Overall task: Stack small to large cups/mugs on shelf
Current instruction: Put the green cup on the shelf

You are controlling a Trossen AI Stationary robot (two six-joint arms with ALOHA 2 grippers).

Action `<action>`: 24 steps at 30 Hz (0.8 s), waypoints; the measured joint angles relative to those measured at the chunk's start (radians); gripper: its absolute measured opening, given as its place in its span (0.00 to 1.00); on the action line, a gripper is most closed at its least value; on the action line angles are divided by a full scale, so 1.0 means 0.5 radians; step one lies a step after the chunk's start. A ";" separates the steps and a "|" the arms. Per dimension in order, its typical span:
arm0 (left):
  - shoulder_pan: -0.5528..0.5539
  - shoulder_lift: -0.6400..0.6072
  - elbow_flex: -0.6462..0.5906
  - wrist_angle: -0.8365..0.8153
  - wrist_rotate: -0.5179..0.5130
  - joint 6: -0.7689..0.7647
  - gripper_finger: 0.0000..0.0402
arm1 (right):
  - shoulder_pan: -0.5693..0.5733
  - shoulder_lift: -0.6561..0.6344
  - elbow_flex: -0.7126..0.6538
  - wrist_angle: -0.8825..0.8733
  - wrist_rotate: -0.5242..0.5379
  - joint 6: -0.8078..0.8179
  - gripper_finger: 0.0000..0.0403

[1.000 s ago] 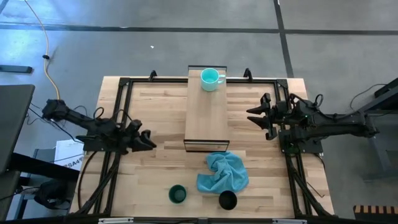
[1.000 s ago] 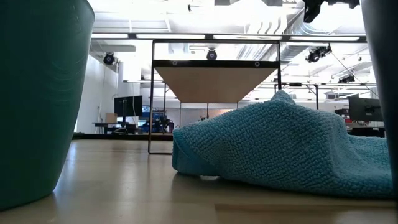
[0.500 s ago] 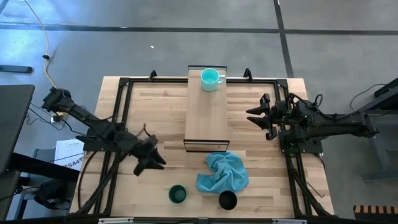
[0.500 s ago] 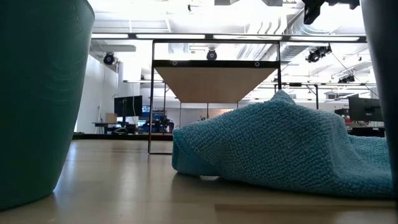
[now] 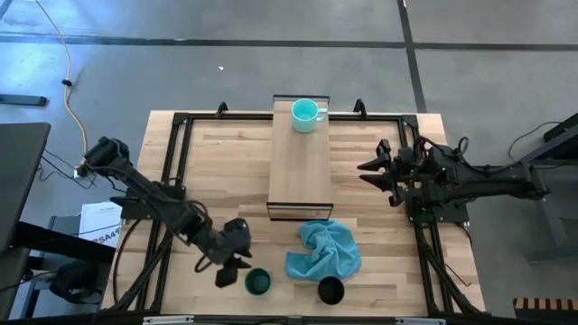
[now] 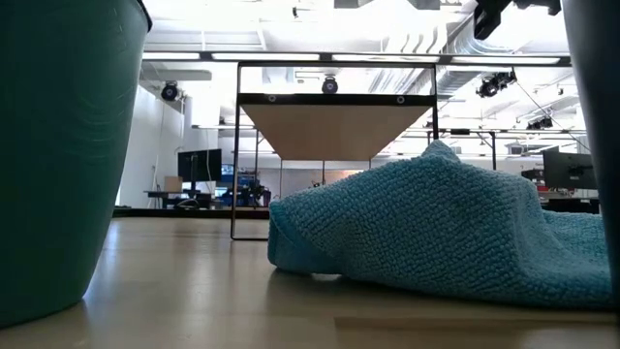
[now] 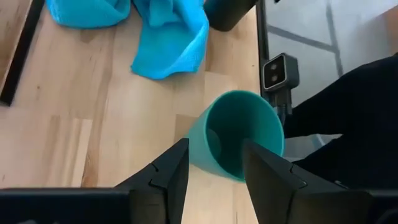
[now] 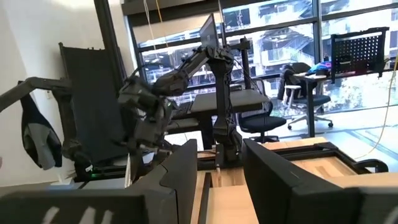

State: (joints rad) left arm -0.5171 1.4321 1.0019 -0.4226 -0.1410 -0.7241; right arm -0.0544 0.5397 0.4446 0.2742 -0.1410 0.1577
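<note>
The dark green cup [image 5: 257,282] stands upright on the tabletop near the near edge, and looms at the left in the low view [image 6: 58,155]. My left gripper [image 5: 237,264] is open just to its left. In the left wrist view the fingers flank the near side of the green cup's [image 7: 239,140] rim without touching it. The black cup [image 5: 330,290] stands to the right of the green one. The turquoise mug [image 5: 305,115] sits on the far end of the shelf [image 5: 298,171]. My right gripper [image 5: 375,171] waits open, right of the shelf.
A crumpled blue cloth [image 5: 323,250] lies on the tabletop between the shelf's near end and the two cups, close to the black one. The shelf's dark end frame [image 6: 334,97] stands behind it. Bare tabletop shows on either side of the shelf.
My left gripper has swung from the table's left side toward the near edge and rightward, coming down beside the dark green cup and turning to point at it. The cups, the cloth and my right arm have kept still.
</note>
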 joint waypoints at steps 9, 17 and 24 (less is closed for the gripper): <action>-0.002 0.218 0.162 -0.064 -0.006 -0.183 0.34 | 0.000 -0.130 -0.001 -0.060 -0.082 0.000 0.30; -0.011 0.246 0.166 -0.100 -0.013 -0.323 0.34 | 0.005 -0.282 -0.001 -0.152 -0.100 0.020 0.30; -0.015 0.318 0.166 -0.099 -0.011 -0.380 0.34 | 0.005 -0.373 -0.001 -0.239 -0.156 0.054 0.30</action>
State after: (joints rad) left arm -0.5247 1.5910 1.0847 -0.4722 -0.1463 -0.9142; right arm -0.0521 0.3534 0.4442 0.1549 -0.2192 0.1848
